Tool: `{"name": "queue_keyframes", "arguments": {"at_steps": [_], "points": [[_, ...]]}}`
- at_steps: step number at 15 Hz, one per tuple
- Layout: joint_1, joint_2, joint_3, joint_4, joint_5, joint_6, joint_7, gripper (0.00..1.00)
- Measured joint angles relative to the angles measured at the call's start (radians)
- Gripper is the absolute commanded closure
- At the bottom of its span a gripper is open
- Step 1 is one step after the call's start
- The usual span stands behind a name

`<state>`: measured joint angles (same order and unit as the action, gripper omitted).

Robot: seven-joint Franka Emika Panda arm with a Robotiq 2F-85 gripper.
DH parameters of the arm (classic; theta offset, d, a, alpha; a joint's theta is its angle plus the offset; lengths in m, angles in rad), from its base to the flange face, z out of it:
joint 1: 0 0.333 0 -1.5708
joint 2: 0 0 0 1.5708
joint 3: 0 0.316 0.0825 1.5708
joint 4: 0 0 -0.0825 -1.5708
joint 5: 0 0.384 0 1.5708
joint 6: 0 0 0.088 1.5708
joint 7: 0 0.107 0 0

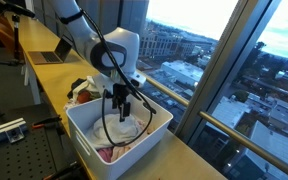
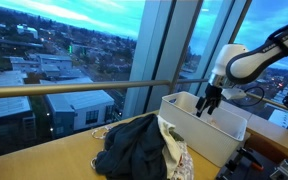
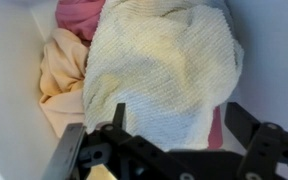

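Black and grey end effector [image 3: 154, 120], mine: fingers [image 3: 246, 130] spread wide, nothing between them. In both exterior views it hangs tip-down inside the bin [image 1: 121, 104] [image 2: 206, 103].

Item, towel [image 3: 164, 65]: cream, coarse knit, bunched in a mound directly under my open fingers, filling the middle of the wrist view. It lies in the bin on top of the other cloths. Whether my tips touch it I cannot tell.

Item, peach cloth [image 3: 59, 70]: crumpled, touching the towel's edge, pressed towards the bin's white wall [image 3: 6, 90].

Item, pink cloth [image 3: 79, 15]: beyond the peach one, partly tucked under the towel. More pink shows at the towel's opposite edge.

Item, bin [image 1: 84, 135] [image 2: 216, 138]: white plastic, rectangular, open-topped, standing on the desk [image 1: 44, 75] [image 2: 44, 160] close to the window side.

Item, heap of clothes [image 1: 84, 88]: on the desk just beside the bin, outside it. In an exterior view a dark garment [image 2: 136, 145] lies uppermost on this heap, with a pale patterned piece [image 2: 176, 152] at the edge nearest the bin.

Item, arm [image 1: 109, 45] [image 2: 249, 62]: white, bent over the bin from above.

Item, window [image 1: 219, 55] [image 2: 74, 55]: tall panes along the desk's far edge, city buildings beyond under a dusk sky.
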<state>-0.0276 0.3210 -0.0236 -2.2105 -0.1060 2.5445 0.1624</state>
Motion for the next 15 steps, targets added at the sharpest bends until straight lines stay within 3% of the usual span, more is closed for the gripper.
{"name": "queue_keyframes", "arguments": {"at_steps": [7, 8, 10, 15], "points": [[0.041, 0.299, -0.03, 0.123, -0.015, 0.081, -0.004, 0.0], [0.046, 0.318, -0.034, 0.136, -0.015, 0.083, -0.004, 0.25], [0.047, 0.327, -0.034, 0.147, -0.008, 0.078, -0.005, 0.32], [0.016, 0.305, -0.007, 0.145, 0.06, 0.067, -0.046, 0.66]]}}
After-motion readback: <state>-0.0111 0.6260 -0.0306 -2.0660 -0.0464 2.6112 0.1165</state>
